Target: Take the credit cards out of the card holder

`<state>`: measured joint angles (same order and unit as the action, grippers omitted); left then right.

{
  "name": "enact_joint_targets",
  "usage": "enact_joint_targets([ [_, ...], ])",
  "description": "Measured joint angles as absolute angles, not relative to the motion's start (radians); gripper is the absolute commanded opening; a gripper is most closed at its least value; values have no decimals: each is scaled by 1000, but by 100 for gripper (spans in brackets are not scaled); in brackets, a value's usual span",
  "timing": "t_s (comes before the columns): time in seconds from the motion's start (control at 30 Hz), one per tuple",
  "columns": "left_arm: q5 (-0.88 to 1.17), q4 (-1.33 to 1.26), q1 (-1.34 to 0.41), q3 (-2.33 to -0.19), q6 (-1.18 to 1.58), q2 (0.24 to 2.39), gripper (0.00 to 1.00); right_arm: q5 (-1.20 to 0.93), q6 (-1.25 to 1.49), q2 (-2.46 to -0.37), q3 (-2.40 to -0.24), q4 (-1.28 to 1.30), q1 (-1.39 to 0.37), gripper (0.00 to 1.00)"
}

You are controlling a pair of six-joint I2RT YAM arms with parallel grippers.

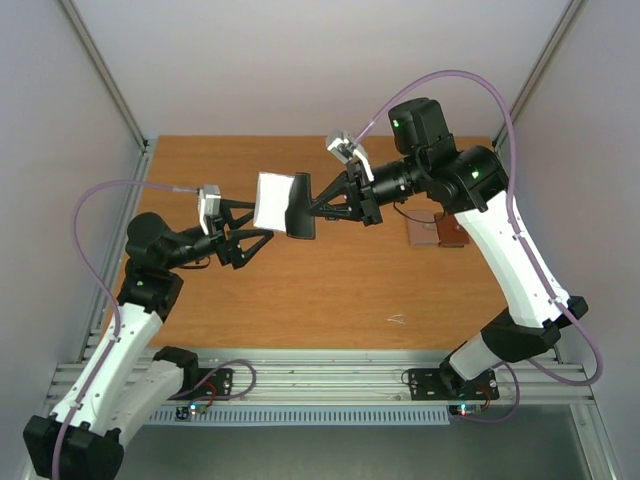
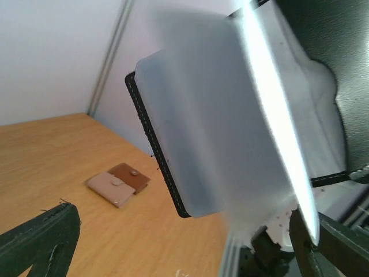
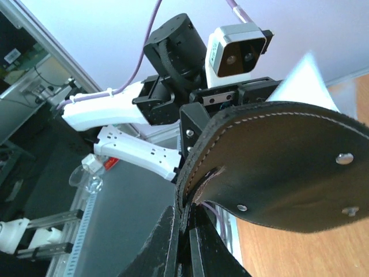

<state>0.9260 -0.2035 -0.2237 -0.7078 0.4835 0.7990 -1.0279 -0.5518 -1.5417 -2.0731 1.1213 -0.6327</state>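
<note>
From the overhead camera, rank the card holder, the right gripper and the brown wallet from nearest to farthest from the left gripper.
1. Card holder, held up right at the open left gripper's fingertips.
2. Right gripper, just beyond, shut on the holder's right side.
3. Brown wallet, flat on the table, far right.

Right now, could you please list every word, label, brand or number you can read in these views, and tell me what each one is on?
No text is readable in any view.
Card holder: plain black outside, pale inside, no print visible; blurred in the left wrist view.
Brown wallet: no marking visible.
Left wrist camera: no legible brand or label.
</note>
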Motion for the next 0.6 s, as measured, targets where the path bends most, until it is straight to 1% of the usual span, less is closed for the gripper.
enact_joint_targets([
  [0.17,1007,-246,-225,-708,543,806,99,-1000,-649,-1596,-2203,1274,-633,1],
  [0.27,1020,-246,-225,-708,553,807,99,-972,-697,-1633,-2277,1357,-633,1],
  [0.47,1026,-244,-236,-730,554,816,99,-925,-734,-1663,-2294,1422,-642,1],
  [0.6,1042,-236,-255,-756,541,819,99,-851,-738,-1689,-2302,1443,-664,1],
])
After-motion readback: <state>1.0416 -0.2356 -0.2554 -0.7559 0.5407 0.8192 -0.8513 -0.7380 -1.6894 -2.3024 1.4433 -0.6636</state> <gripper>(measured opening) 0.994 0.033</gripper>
